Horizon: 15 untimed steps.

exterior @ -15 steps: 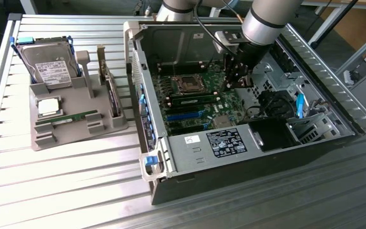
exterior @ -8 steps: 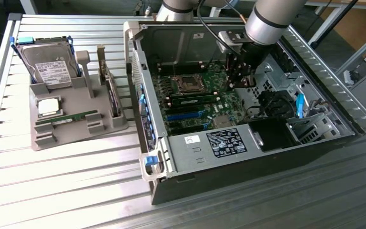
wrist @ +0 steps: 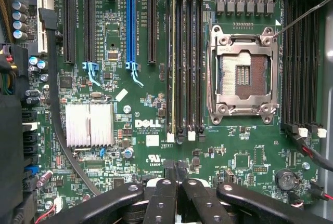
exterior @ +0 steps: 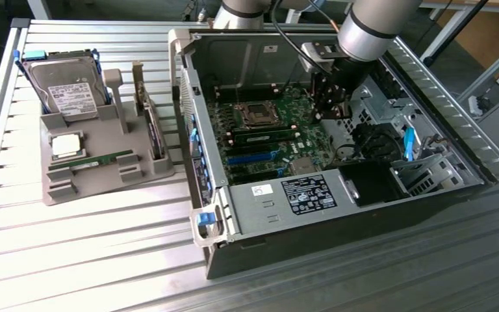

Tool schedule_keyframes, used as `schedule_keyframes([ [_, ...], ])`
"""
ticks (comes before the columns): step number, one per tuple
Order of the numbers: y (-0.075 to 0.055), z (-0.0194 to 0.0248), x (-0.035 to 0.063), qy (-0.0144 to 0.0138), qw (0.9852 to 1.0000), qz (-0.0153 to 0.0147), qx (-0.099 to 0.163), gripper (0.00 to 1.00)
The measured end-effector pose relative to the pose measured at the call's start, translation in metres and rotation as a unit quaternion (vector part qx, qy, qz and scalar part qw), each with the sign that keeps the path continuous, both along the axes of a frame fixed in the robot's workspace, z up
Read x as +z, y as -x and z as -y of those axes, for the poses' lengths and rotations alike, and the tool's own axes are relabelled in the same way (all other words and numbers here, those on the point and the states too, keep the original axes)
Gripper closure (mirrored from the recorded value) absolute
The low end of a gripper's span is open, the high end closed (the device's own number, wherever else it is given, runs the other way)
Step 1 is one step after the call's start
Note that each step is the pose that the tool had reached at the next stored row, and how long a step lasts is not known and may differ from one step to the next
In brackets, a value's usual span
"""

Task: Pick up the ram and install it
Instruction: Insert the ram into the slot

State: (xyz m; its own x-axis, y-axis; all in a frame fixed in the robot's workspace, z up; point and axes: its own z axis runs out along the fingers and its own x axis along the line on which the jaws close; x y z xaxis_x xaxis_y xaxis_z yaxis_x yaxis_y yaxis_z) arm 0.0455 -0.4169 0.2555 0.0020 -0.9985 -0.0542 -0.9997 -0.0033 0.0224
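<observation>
At the exterior view's left, a grey holder tray (exterior: pixel 102 169) lies on the slatted metal table (exterior: pixel 76 260). A hard drive (exterior: pixel 65 88) stands at the tray's far end, a square silver CPU chip (exterior: pixel 65 144) lies below it, and a thin green stick (exterior: pixel 89 161) rests flat just beside the chip. To the right stands the open computer case (exterior: pixel 319 188). On its motherboard (exterior: pixel 271 140) a ram (exterior: pixel 262 136) sits seated in a slot just below the empty CPU socket (exterior: pixel 254 114). The gripper (exterior: pixel 330 112) hangs above the board's right part, near the ram but apart from it.

The wrist view looks straight down on the board: the gripper (wrist: pixel 177 174) has its fingers pressed together, holding nothing, and the ram (wrist: pixel 173 63) shows edge-on in a slot beside the socket (wrist: pixel 242 73), with a silver heatsink (wrist: pixel 89 125) nearby.
</observation>
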Motion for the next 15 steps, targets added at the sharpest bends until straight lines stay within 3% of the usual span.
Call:
schedule_keyframes([
  [7,-0.006,0.0001,0.0009,0.0000,1.0000,0.0000,0.000,0.91],
  [15,-0.039,0.0000,0.0063,0.0000,1.0000,0.0000,0.000,0.91],
])
